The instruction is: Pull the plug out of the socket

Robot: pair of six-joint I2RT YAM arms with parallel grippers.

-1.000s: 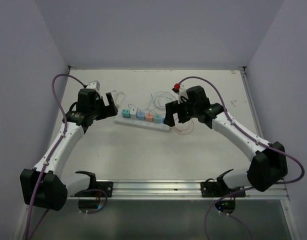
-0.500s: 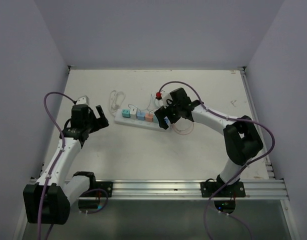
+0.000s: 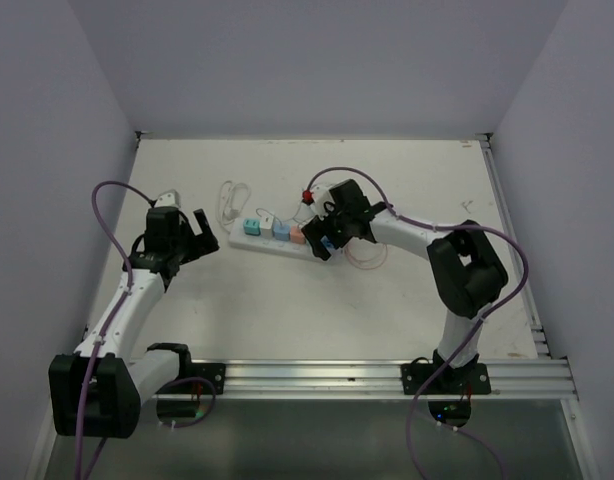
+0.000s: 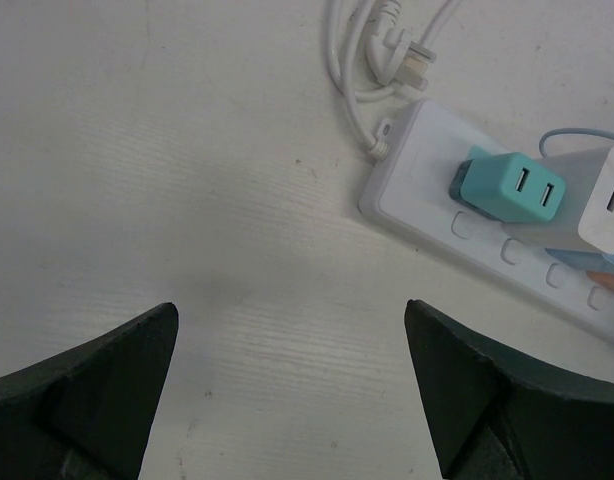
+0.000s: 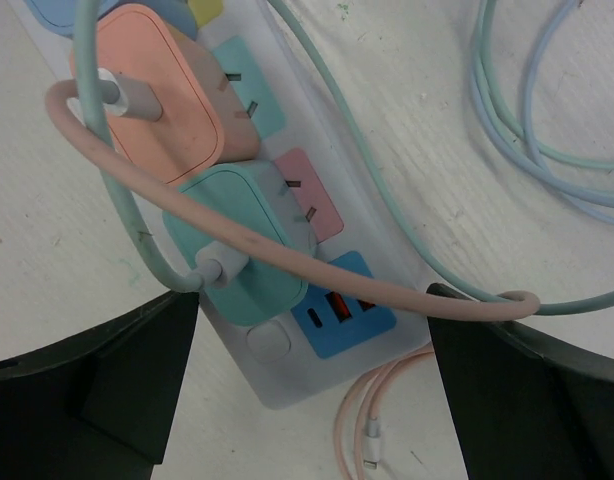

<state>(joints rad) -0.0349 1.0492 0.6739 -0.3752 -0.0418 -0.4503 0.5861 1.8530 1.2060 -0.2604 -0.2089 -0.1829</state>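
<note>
Right gripper [image 5: 307, 400] hangs over one end of the socket [image 5: 279, 378], its two dark fingers spread wide and holding nothing. The teal plug [image 5: 242, 245] sits just ahead of the claw in the gap between the fingers, a little nearer the left-hand finger than the right. Past it, farther from the claw along the same strip, is the peach plug [image 5: 152, 100]. The socket's long axis runs away from the claw, slanting up and to the left, so the fingers sit on either side of the strip rather than along it. The claw would probably need to drop straight down to pinch the plug's two side faces. A pink cable [image 5: 387, 290] starts at the peach plug, crosses the front of the teal plug and ends close to the right-hand finger. It could get caught in the grip. Left gripper [image 4: 287, 400] is also wide open and empty, with bare table [image 4: 187, 200] between its fingers. The opposite end of the socket lies ahead of it and off to its right, well clear. The right arm is therefore clearly the nearer one, and the pull would likely go straight up off the strip's face.
</note>
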